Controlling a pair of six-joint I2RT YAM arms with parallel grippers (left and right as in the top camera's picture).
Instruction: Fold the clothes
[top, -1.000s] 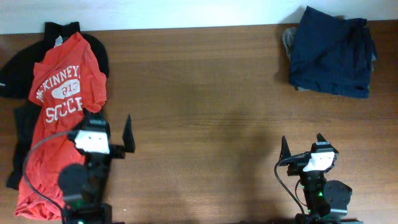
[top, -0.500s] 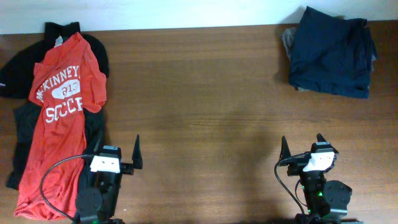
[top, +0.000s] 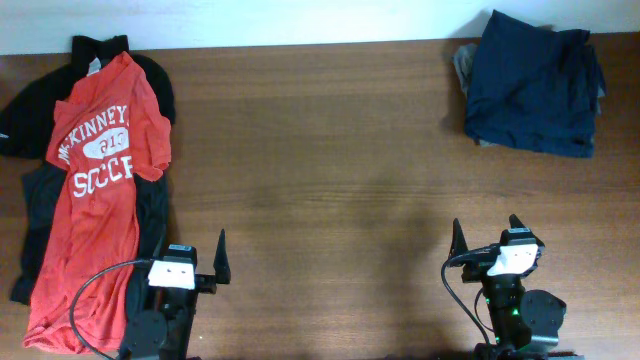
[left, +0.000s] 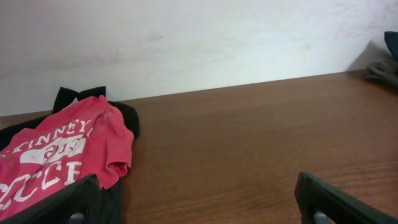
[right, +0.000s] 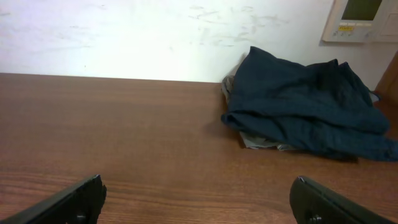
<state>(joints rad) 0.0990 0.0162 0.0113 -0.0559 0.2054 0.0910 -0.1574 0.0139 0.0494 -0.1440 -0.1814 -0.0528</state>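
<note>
Left gripper (top: 190, 252): jaws spread wide with nothing between them. It is held well above the near edge of the table (top: 320, 150), toward its left end, and points at the far edge.
Right gripper (top: 486, 225): jaws equally wide apart and empty, at the table's near edge toward its right end.
Left wrist view: both black fingers (left: 62, 202) frame bare wood.
Right wrist view: the same, with only wood between the fingers (right: 329, 202).
Red T-shirt (top: 95, 190): lies lengthwise along the table's left end, white lettering up. It is crumpled at one sleeve, and its lower part is just beside the left gripper.
Black garments (top: 30, 110): spread under the red T-shirt and showing around its edges at the table's left end.
Navy-blue shorts (top: 530, 85): a rumpled heap at the table's far right corner, well apart from the right gripper.
Grey garment (top: 462, 62): underneath the shorts, with only its edge showing.
White wall (top: 300, 20): runs along the table's far edge.
</note>
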